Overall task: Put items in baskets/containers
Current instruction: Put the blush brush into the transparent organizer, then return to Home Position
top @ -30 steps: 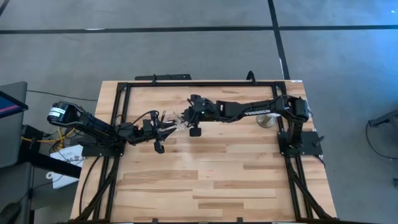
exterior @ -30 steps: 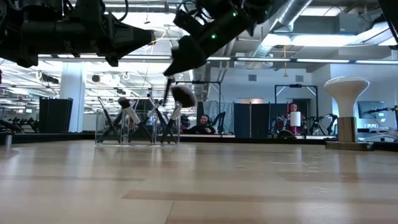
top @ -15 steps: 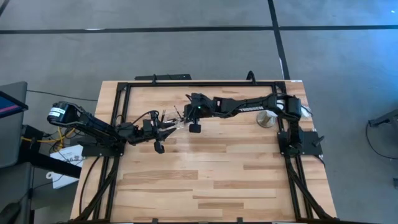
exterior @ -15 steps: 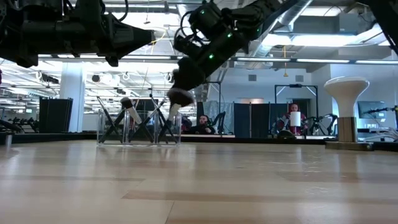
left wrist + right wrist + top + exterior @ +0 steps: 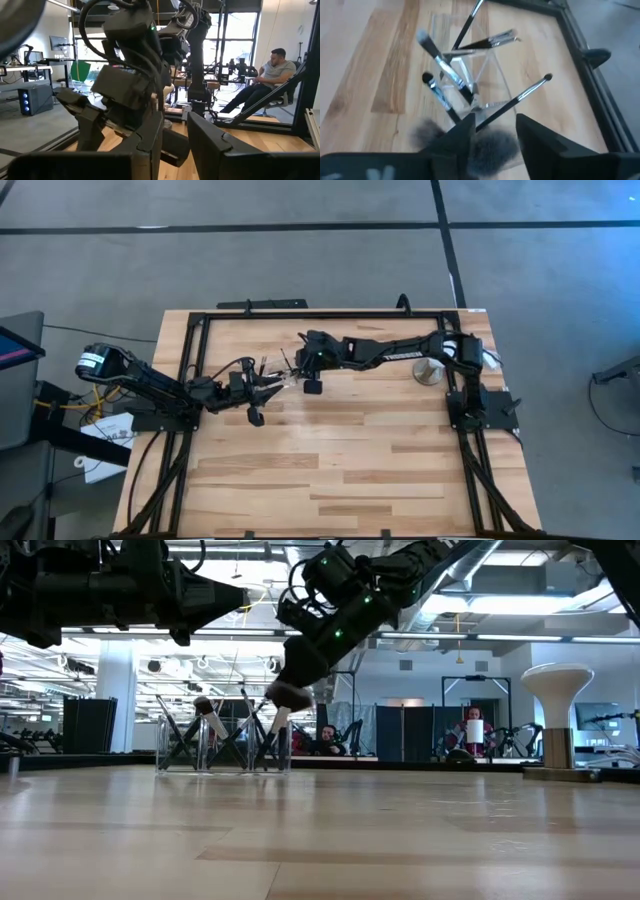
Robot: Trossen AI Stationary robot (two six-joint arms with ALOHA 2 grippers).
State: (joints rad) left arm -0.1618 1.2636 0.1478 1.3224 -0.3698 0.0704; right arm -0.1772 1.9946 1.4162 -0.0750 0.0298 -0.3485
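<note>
A clear container stands on the wooden table toward its far left, also seen in the right wrist view. Several slim brushes lean in it, bristle tips up. A brush with a fluffy head stands at its right end, handle down in the container. My right gripper hovers just over that head, open, with one finger on either side. I cannot tell whether it touches the head. My left gripper waits open next to the container, on its left-hand near side.
A white ball on a stand sits at the table's far right, beside the right arm's base. A black frame runs along the table's far edge and sides. The near half of the table is bare wood. A person sits in the room beyond.
My right gripper has gone a little toward the table's left edge and down, so that it stands right above the fluffy brush's head over the container. For the last half second it has kept moving. The container stays where it was, but a slim brush that was upright at my right gripper's tip now leans in it.
</note>
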